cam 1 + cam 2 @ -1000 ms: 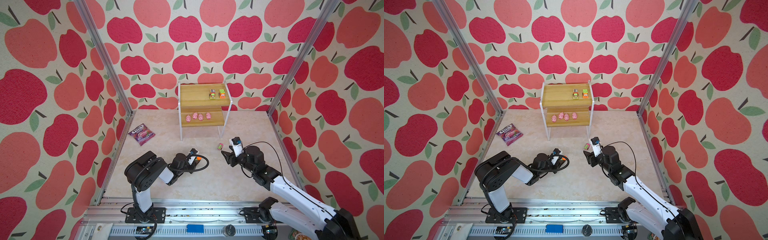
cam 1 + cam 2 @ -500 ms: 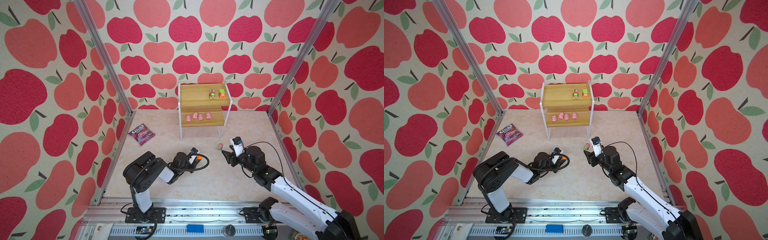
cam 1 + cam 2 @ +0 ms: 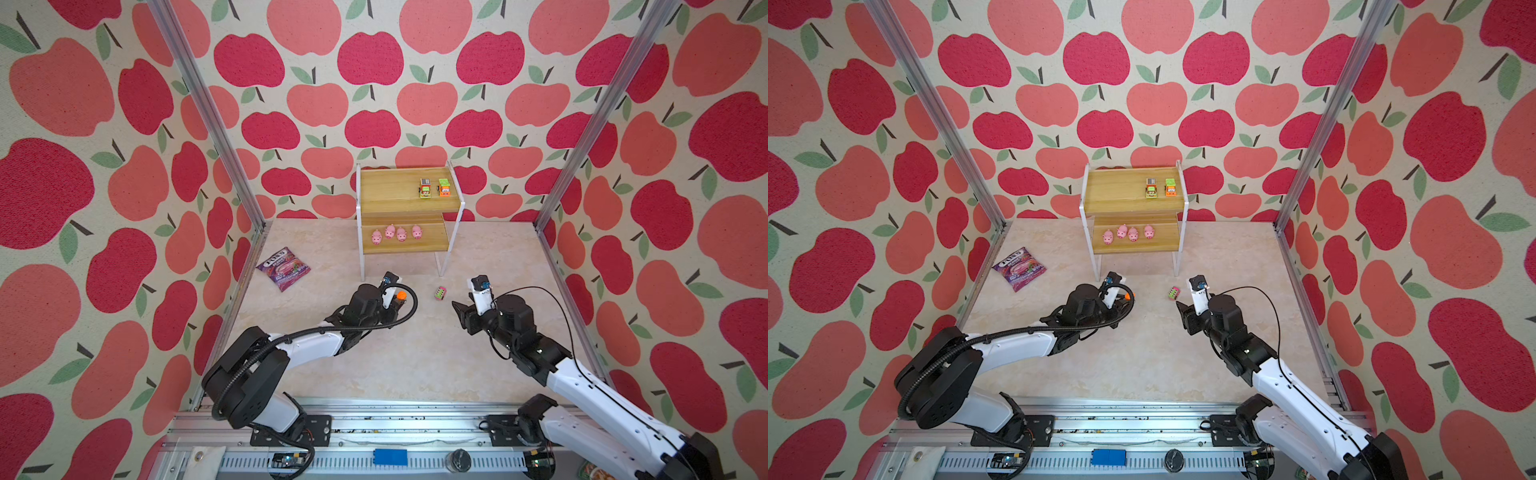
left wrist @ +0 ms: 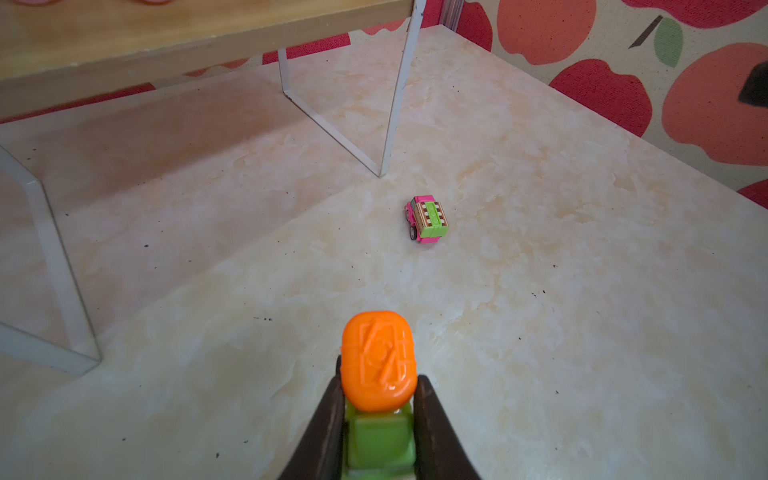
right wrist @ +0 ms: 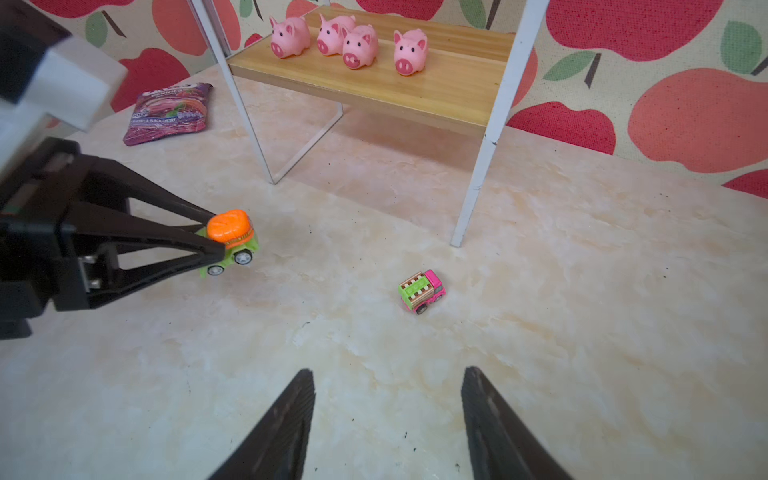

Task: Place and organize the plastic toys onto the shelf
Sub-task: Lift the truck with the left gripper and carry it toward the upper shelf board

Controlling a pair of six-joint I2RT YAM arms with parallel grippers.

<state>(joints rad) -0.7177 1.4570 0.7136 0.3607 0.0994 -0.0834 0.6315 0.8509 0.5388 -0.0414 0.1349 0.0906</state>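
Right wrist view: pale marbled table (image 5: 582,311); apple-print walls (image 5: 685,112) around. Left gripper (image 5: 214,237) pinches the green truck (image 5: 246,250); right gripper (image 5: 387,371) spread

Both top views look down over the table's (image 3: 395,365) front edge; close, low wrist cameras both face the shelf (image 5: 436,89), seemingly.

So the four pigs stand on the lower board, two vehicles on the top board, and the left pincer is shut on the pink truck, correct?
Not quite. The left pincer is shut on the green vehicle with the orange drum, as the left wrist view shows; the pink truck lies free on the table. The rest holds.
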